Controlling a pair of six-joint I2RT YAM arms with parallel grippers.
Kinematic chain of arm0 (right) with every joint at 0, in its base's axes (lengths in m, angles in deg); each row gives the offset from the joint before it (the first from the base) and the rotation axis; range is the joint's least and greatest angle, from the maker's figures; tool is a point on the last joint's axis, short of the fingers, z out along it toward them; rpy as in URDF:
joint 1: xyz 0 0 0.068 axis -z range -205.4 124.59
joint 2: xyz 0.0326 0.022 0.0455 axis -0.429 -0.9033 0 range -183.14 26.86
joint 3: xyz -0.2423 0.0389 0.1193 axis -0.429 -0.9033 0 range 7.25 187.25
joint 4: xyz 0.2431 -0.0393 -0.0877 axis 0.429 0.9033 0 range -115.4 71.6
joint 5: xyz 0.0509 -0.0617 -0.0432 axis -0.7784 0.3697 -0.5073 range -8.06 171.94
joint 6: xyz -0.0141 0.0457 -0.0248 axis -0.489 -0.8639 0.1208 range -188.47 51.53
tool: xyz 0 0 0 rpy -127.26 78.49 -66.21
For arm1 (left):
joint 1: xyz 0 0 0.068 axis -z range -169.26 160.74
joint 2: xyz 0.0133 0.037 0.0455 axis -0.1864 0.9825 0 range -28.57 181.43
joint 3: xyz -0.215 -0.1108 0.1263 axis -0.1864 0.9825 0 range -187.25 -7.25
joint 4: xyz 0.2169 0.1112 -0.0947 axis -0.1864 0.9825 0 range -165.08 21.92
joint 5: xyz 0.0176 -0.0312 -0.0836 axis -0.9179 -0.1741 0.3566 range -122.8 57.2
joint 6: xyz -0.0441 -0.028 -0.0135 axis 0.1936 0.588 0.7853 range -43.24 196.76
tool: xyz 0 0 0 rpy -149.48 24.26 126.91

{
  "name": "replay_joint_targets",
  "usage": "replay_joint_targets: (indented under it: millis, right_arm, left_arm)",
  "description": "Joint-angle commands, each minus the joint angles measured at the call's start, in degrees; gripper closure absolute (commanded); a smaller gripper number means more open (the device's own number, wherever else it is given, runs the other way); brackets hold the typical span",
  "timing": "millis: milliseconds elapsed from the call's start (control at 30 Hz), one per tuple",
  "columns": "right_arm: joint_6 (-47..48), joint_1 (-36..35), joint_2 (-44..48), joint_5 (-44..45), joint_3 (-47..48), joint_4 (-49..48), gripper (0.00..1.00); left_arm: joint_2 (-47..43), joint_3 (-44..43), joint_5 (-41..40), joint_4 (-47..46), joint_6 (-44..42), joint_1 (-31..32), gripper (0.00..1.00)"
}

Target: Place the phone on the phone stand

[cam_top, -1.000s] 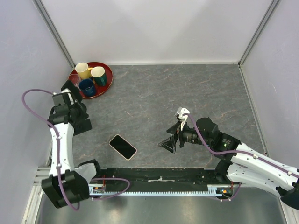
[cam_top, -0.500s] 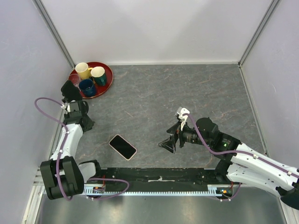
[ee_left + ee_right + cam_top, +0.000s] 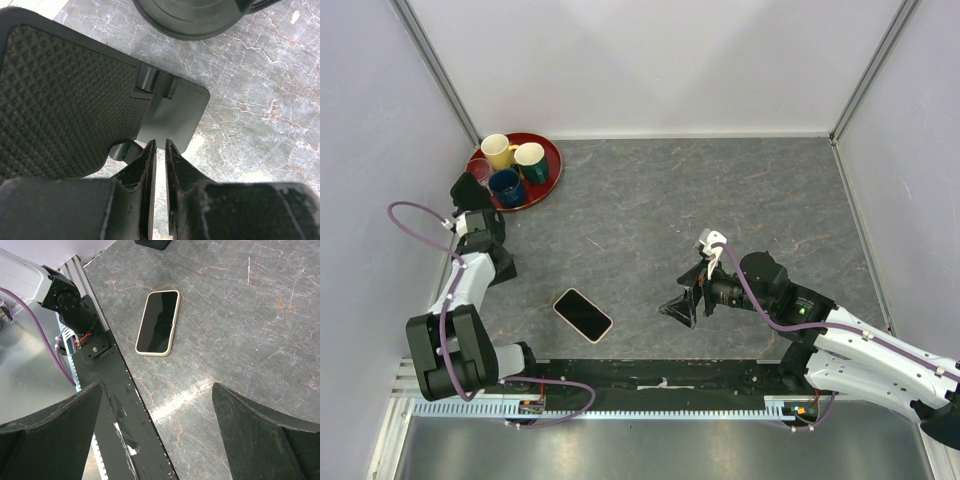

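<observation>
**Swung over to the stand since a second ago, narrowing**

Nearly together on left gripper [image 3: 160, 144], tips at phone stand [image 3: 170, 112] base edge beside tray [image 3: 552, 172]; clamped or not, cannot tell. Wide apart, empty on right gripper [image 3: 157, 410]. Phone [image 3: 158, 321] flat on table [image 3: 720, 200], well apart from stand. Stiff, slick, thin: take by long edges.

Tray [image 3: 553, 158] hems the phone stand [image 3: 467, 187]; phone [image 3: 583, 315] lies well apart.

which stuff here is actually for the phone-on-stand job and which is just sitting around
For the job:
- phone, lying flat, screen up
- phone stand, at the far left beside the tray

Just lying about:
- red tray
- yellow mug, blue mug and pale-rimmed mug, all on the tray
</observation>
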Motion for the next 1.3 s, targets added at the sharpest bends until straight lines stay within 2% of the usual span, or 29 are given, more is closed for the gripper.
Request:
replay_joint_targets:
  millis: [0,200,500,567,700,800,833,933,967,1000,1033,1067,1100,1167,1267]
  right_arm:
    - [0.71,0.1,0.72,0.73,0.56,-1.99,0.02]
    - [0.53,0.19,1.07,0.46,0.29,-1.82,0.02]
    - [0.53,0.1,1.33,0.46,0.47,-1.82,0.02]
    - [0.53,0.19,1.33,0.46,0.38,-1.82,0.02]
    - [0.53,0.19,0.72,0.02,0.73,-1.73,0.02]
    - [0.53,0.18,0.37,0.46,0.73,-1.73,0.02]
    - [0.53,0.1,0.37,0.72,0.73,-1.55,0.02]
    - [0.18,0.18,-0.51,1.25,0.91,-1.29,0.02]
    - [0.01,0.19,-1.12,1.95,0.99,-1.29,0.02]
    - [-0.17,0.19,-1.56,2.57,1.17,-1.03,0.02]
    - [-0.78,0.1,-2.26,3.35,1.43,-0.76,0.02]
    - [-0.96,0.1,-4.01,4.84,1.69,-0.41,0.02]
    - [-1.22,0.18,-4.99,5.64,2.57,0.2,0.02]
    - [-1.31,0.1,-8.49,7.4,3.71,1.52,0.02]
    - [-0.79,0.19,-12.27,11.88,6.61,5.47,0.02]
  left_arm:
    - [-0.5,-1.85,-2.61,-0.59,-0.75,-1.72,0.82]
    - [-2.52,-1.32,-3.84,2.57,-0.57,-6.03,0.83]
    - [-7.35,-0.79,-2.18,4.86,-4.35,-6.74,0.83]
    - [-9.02,-1.41,1.06,5.03,-5.23,-6.74,0.78]
    - [-11.57,-3.08,12.29,6.7,-5.41,-6.83,0.58]
    - [-14.12,-4.66,19.51,7.84,-4.53,-6.57,0.5]
    - [-14.74,-4.92,24.67,8.11,-3.92,-6.48,0.47]
    - [-15.54,-6.42,28.42,11.7,-0.32,-3.68,0.41]
    - [-15.45,-7.9,27.28,13.37,1.17,-0.01,0.41]
    - [-14.66,-8.87,22.75,15.48,4.66,2.29,0.41]
    - [-14.31,-10.1,19.92,20.8,6.7,4.66,0.41]
    - [-14.04,-11.85,18.06,22.86,8.9,9.9,0.41]
    - [-13.95,-11.96,14.65,24.45,12.83,12.39,0.41]
    - [-15.09,-10.39,14.53,25.43,16.28,18.63,0.41]
    - [-17.11,-6.52,16.89,26.04,23.14,21.29,0.4]
